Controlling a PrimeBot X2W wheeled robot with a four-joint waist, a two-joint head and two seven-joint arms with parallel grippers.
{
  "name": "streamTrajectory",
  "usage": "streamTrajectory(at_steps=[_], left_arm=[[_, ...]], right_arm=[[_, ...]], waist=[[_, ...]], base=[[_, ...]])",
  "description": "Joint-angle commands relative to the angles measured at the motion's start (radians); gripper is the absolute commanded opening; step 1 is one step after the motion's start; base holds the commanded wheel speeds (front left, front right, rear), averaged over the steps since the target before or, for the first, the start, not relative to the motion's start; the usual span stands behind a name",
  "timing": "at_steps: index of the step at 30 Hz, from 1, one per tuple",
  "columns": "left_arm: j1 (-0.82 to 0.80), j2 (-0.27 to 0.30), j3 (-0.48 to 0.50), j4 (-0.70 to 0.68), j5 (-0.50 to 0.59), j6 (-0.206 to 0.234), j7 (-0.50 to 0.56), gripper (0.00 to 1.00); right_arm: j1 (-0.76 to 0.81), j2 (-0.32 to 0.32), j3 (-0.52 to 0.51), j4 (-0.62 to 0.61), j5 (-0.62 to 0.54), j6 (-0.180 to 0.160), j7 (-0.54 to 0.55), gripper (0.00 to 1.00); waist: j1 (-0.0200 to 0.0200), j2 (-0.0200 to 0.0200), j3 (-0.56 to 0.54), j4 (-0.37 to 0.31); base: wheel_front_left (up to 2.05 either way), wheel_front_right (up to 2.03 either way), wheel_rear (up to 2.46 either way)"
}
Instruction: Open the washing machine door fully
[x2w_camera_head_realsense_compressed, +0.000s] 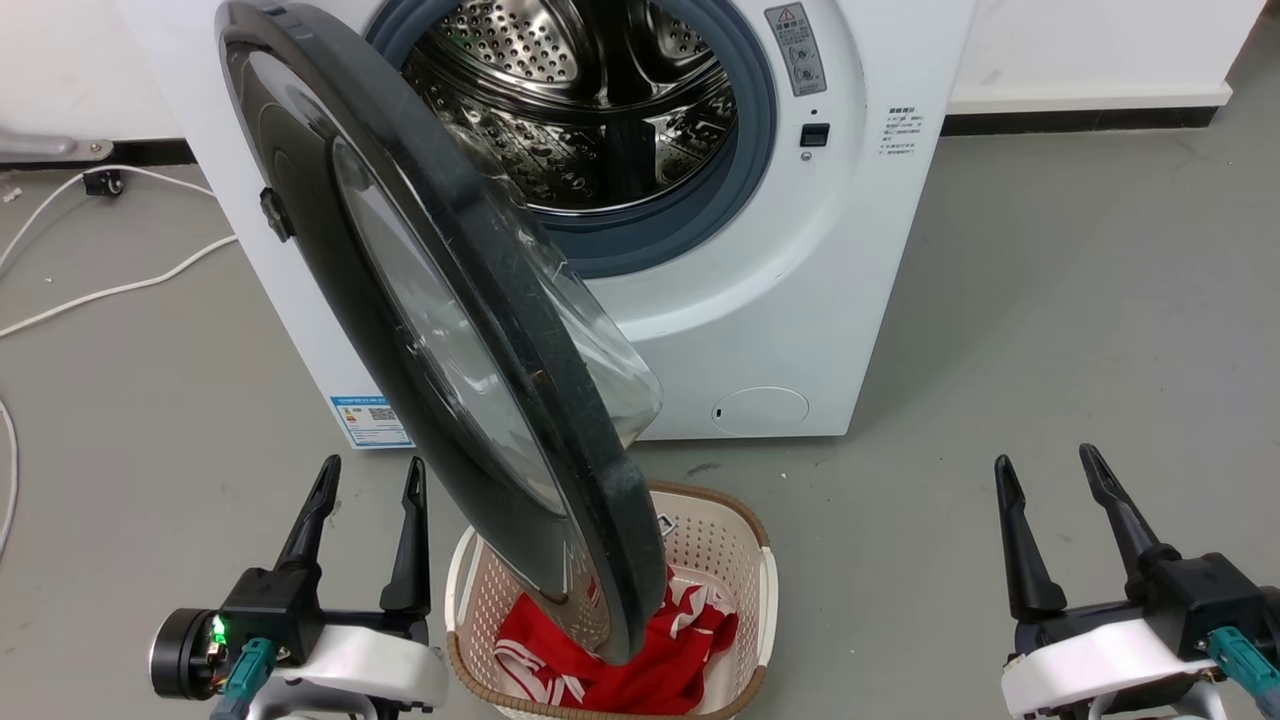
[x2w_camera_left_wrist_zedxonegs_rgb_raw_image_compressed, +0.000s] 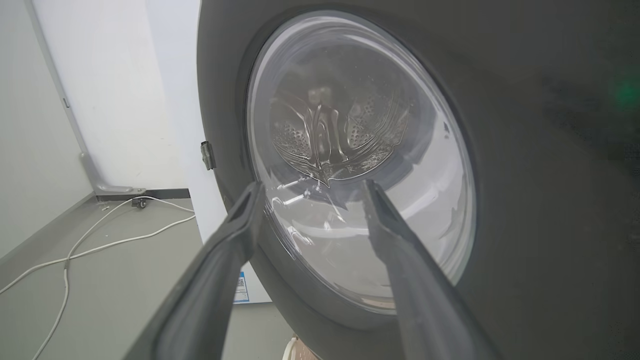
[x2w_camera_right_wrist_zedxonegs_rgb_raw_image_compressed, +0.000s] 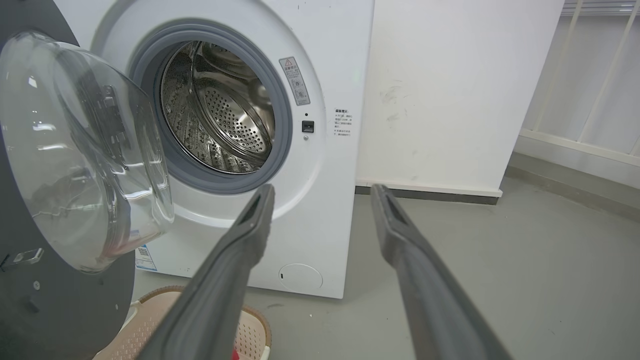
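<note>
In front of the big white boxy front-loading washing machine (x2w_camera_head_realsense_compressed: 760, 300), its large round glossy black door with the bulging clear glass bowl (x2w_camera_head_realsense_compressed: 450, 340) stands about half open, swung out from its hinge side and hanging over a small cream perforated plastic laundry basket (x2w_camera_head_realsense_compressed: 710, 540) with a crumpled red cloth (x2w_camera_head_realsense_compressed: 640, 660) in it. Not fully back yet imo. The left gripper (x2w_camera_head_realsense_compressed: 372, 465) sits low just beside the door's outer face, long dark fingers spread wide and empty, aimed at the glass; can't see it touching. The right gripper (x2w_camera_head_realsense_compressed: 1045, 458) is well apart on the inner side, also wide and empty, facing the shiny perforated steel drum (x2w_camera_head_realsense_compressed: 580, 100) and grey rubber ring (x2w_camera_head_realsense_compressed: 752, 150). My guess is the push has to come from the inner side, so the right arm looks better placed. That slick curved glass gives nothing to pinch; the flat black rim seems the safer spot to press
</note>
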Motion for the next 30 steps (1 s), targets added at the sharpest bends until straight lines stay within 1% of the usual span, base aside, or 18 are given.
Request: streamTrajectory(at_steps=[1,2,9,13,20,26,28,29,30], left_arm=[[-0.002,0.001,-0.004,-0.004,0.002,-0.003,-0.002,0.43],[-0.003,0.003,-0.007,-0.01,0.001,-0.004,-0.002,0.0],[-0.007,0.01,-0.004,-0.026,-0.001,-0.007,-0.002,0.0],[-0.021,0.012,0.008,-0.084,0.007,0.0,-0.002,0.0],[-0.06,0.016,0.024,-0.333,0.023,0.01,-0.002,0.0],[-0.093,0.023,0.012,-0.565,0.046,0.013,-0.002,0.0],[-0.1,0.022,-0.005,-0.614,0.037,0.009,-0.002,0.0],[-0.1,0.022,-0.005,-0.614,0.037,0.009,-0.002,0.0],[-0.1,0.02,-0.032,-0.636,0.017,0.003,-0.002,0.0]], right_arm=[[-0.005,0.003,-0.002,0.004,0.006,-0.001,-0.003,1.0],[-0.006,0.003,-0.001,0.003,0.007,-0.001,-0.004,1.0],[-0.013,0.003,-0.002,0.012,0.015,-0.001,-0.004,1.0],[-0.015,0.003,0.003,0.017,0.015,-0.001,-0.008,1.0],[-0.013,0.003,-0.007,0.018,0.014,-0.001,-0.01,1.0],[-0.015,0.003,-0.012,0.019,0.01,-0.001,-0.009,1.0],[-0.016,0.003,-0.015,0.021,0.01,-0.001,-0.007,1.0],[-0.016,0.003,-0.015,0.021,0.01,-0.001,-0.007,1.0],[-0.017,0.003,-0.017,0.023,0.012,-0.001,-0.006,1.0]], waist=[[0.0,0.0,0.001,-0.001],[0.0,0.0,0.001,-0.001],[0.0,0.0,0.004,-0.004],[0.0,0.0,0.005,-0.004],[0.0,0.0,0.001,0.004],[0.0,0.0,0.002,0.004],[0.0,0.0,0.002,0.004],[0.0,0.0,0.002,0.004],[0.0,0.0,0.002,0.003]], base=[[0.0,0.0,0.0],[0.0,0.0,0.0],[0.0,0.0,0.0],[0.0,0.0,0.0],[0.0,0.0,0.0],[0.0,0.0,0.0],[0.0,0.0,0.0],[0.0,0.0,0.0],[0.0,0.0,0.0]])
